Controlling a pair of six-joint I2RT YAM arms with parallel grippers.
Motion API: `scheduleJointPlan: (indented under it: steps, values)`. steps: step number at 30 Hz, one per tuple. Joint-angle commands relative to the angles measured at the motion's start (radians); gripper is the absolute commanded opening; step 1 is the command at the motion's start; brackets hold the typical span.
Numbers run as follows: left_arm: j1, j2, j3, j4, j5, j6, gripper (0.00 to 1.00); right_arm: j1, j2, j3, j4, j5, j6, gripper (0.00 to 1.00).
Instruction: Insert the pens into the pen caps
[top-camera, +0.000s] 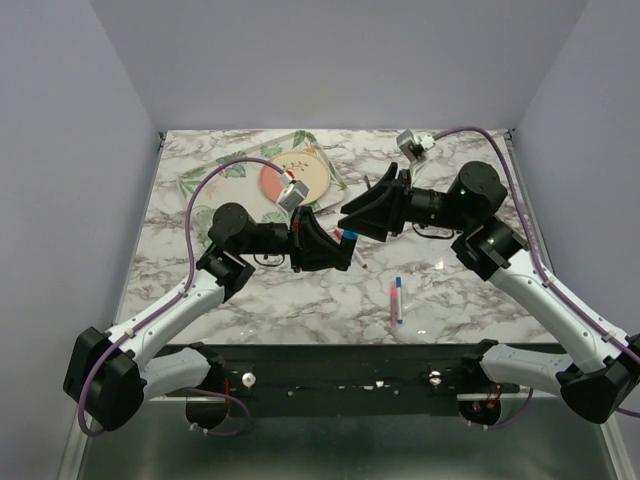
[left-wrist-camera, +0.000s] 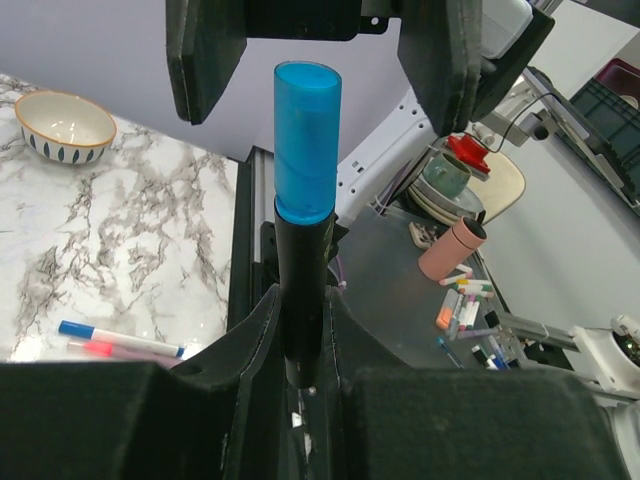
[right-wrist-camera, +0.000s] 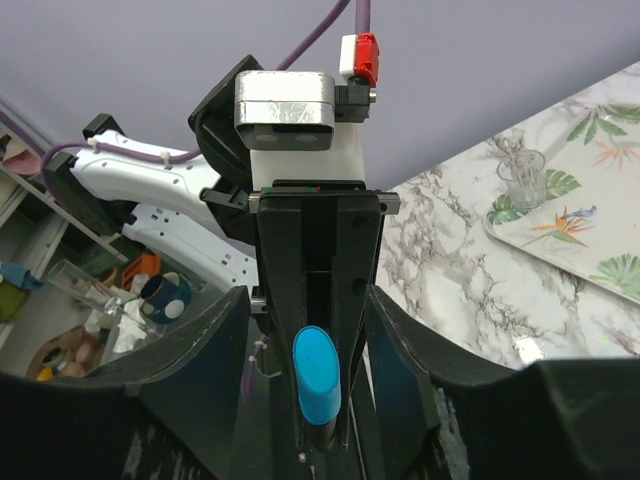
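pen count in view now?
3 clear: dark marker in left gripper; blue-capped pen and pink pen side by side on the marble. Maybe a white one by that gripper; others may be hidden.

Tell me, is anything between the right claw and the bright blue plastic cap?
Nothing visible. The fingers of the right gripper flank the bright blue plastic cap, with only bare gaps between them. The cap sits atop the chunky dark marker that the left gripper clamps.
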Motion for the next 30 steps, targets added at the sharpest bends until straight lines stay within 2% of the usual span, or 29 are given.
scheduleJointPlan:
  steps: [1,7,10,11,15,16,19,23,26,30]
  values:
    - [0.0,-0.003,-0.006,0.035,0.02,-0.006,0.0,-0.003,0.005,-0.031,0.063,-0.029,0.026,0.54]
    - [0.0,-0.003,-0.003,0.031,0.009,-0.006,0.0,-0.003,-0.017,-0.063,0.074,-0.018,0.032,0.47]
    - [0.0,0.001,0.006,0.012,-0.002,-0.003,0.0,-0.003,-0.026,-0.083,0.072,-0.009,0.03,0.34]
    - [0.0,0.007,0.011,0.005,-0.015,0.002,0.0,-0.001,-0.028,-0.09,0.072,-0.01,0.032,0.21]
    - [0.002,0.009,0.061,-0.121,-0.109,0.066,0.0,0.02,-0.041,-0.11,0.022,0.026,0.003,0.06]
    - [0.003,0.006,0.064,-0.168,-0.135,0.081,0.0,0.023,-0.044,-0.119,0.008,0.033,-0.022,0.04]
    - [0.013,-0.009,0.067,-0.164,-0.215,0.086,0.0,0.045,-0.064,-0.146,-0.056,0.083,-0.078,0.01]
    - [0.049,0.032,0.127,-0.192,-0.2,0.094,0.0,0.051,-0.078,-0.166,-0.164,0.082,-0.135,0.01]
    - [0.056,0.05,0.192,-0.284,-0.206,0.17,0.0,0.051,-0.095,-0.191,-0.216,0.06,-0.169,0.01]
    - [0.059,0.051,0.216,-0.281,-0.223,0.221,0.0,0.051,-0.115,-0.256,-0.164,0.013,-0.143,0.01]
